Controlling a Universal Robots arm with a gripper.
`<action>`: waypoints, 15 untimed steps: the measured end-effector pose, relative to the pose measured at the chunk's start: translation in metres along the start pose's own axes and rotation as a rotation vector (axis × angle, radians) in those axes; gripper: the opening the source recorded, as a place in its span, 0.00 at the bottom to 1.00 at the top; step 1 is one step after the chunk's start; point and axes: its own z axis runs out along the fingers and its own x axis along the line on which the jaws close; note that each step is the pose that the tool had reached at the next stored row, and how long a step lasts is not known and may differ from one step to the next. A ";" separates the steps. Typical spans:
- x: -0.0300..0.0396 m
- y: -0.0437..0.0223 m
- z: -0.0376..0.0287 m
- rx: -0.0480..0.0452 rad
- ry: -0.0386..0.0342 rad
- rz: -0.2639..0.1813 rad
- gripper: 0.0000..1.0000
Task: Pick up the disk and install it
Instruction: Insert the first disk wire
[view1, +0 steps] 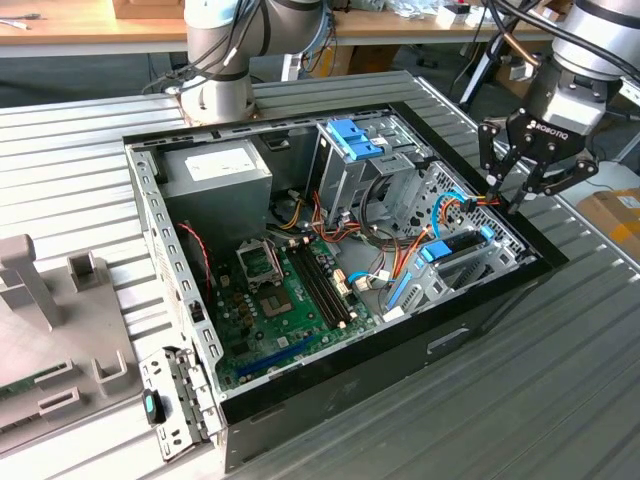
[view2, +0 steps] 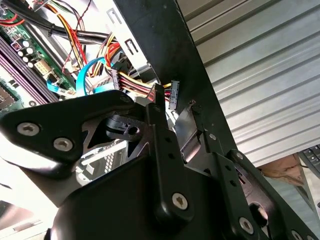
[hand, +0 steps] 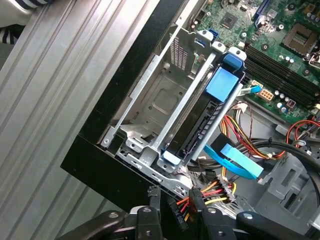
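Ribbed metal table (view1: 90, 160) holds the case (view1: 480, 310); the pincer (view1: 507, 195) grips a cable connector (view1: 467, 203) near the disk (hand: 200, 130).

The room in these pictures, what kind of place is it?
Probably a robotics lab or workshop: an open computer case lies on a ribbed metal table, a robot arm's claw hangs over it, with wooden workbenches behind.

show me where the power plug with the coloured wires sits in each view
Exterior view: the power plug hangs over the drive cage, near the case's edge on the exterior view's right.
Second wrist view: the power plug lies against the black case rim, with its wires running back towards a blue flat cable.
First wrist view: the power plug is just off the end of the disk.
Shared landmark: the black case rim.
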 end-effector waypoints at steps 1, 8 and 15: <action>0.0000 0.0000 0.0000 0.0000 0.0000 0.000 0.28; 0.0000 0.0000 0.0001 0.0000 0.0000 0.000 0.17; -0.0045 0.0077 -0.0028 0.0022 0.0007 0.002 0.17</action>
